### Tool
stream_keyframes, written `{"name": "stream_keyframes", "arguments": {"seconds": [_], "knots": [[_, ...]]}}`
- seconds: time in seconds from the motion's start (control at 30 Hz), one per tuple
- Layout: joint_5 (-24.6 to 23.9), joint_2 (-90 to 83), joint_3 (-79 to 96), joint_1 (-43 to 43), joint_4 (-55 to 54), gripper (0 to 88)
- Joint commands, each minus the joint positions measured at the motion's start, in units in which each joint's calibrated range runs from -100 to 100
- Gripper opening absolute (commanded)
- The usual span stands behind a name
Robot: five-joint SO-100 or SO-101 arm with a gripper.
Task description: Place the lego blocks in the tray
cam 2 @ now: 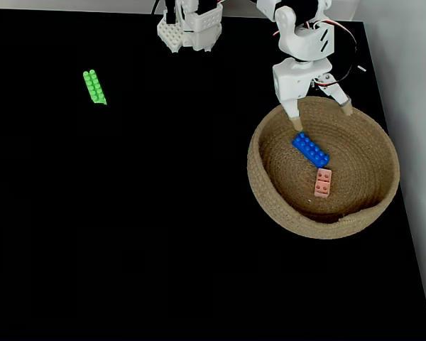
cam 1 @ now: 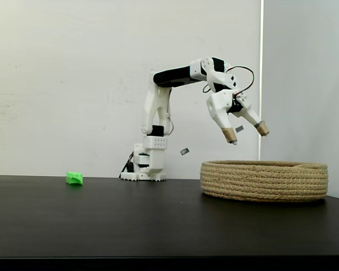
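Above the tray (cam 2: 270,192), gripper (cam 1: 247,134) spread wide, empty; blue brick (cam 2: 310,149) and pink brick (cam 2: 324,182) inside, green brick (cam 2: 94,86) well apart on table (cam 2: 163,234). Risk: clipping the rim.

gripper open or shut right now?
Open. The gripper hangs above the basket with its two tan fingertips spread apart and nothing between them; the blue brick lies below.
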Motion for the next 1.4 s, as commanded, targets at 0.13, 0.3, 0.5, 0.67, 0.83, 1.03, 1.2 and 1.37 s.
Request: {"name": "stream_keyframes", "arguments": {"seconds": [0.13,0.3,0.5,0.67,0.83,1.03,1.2,1.37], "knots": [[0.29,-8.06,-0.85,4.45,0.45,33.5],[2.54,-15.89,4.99,11.21,2.70,33.2],[5.91,-25.17,14.47,20.11,2.70,31.4],[7.91,-34.11,24.14,26.54,2.53,29.8],[10.06,-44.52,33.72,32.97,2.53,29.3],[14.21,-58.10,46.30,41.55,-0.47,30.2],[17.68,-68.42,57.15,51.19,-1.47,32.7],[21.73,-74.96,64.27,60.18,-5.71,34.5]]}}
